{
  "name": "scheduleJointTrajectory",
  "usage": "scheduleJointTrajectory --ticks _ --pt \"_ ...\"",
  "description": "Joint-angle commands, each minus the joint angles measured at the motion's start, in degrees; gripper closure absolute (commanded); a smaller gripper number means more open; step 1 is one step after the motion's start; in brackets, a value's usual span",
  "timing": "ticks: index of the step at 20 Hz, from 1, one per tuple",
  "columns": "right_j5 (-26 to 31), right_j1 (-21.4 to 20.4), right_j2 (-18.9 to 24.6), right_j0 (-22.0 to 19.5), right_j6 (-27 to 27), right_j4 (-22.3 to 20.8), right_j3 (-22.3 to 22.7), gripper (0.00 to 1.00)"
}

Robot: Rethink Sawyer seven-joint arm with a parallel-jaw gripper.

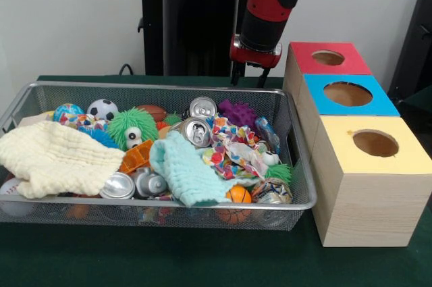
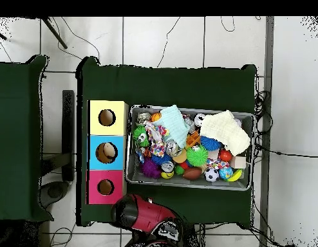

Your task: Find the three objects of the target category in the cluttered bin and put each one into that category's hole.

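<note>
Front view: 3 holed boxes (image 1: 351, 94) beside bin (image 1: 297, 159); gripper (image 1: 248, 77) open.

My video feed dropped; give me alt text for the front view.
A wire mesh bin crammed with balls, crushed cans, cloths and fuzzy toys fills the table's left; the gripper hangs behind its back rim. Right stand three boxes with holes: red, blue, yellow.

Front cam sits low and close, facing the mesh bin (image 1: 300, 165) and the three wooden boxes (image 1: 368, 186) beside it. Overhead cam looks straight down from high up, whole green table (image 2: 168, 83) plus tiled floor (image 2: 290, 77). Both share bin (image 2: 190, 182) and boxes (image 2: 91, 154).
</note>
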Motion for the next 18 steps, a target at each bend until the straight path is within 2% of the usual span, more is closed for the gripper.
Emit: scheduleJointTrajectory --ticks 1,18 --pt "-2.49 -0.53 5.29 -1.86 13.74 2.29 -2.62 0.0" --pt "-3.18 -0.13 4.95 -1.31 14.53 2.8 -2.45 0.0"
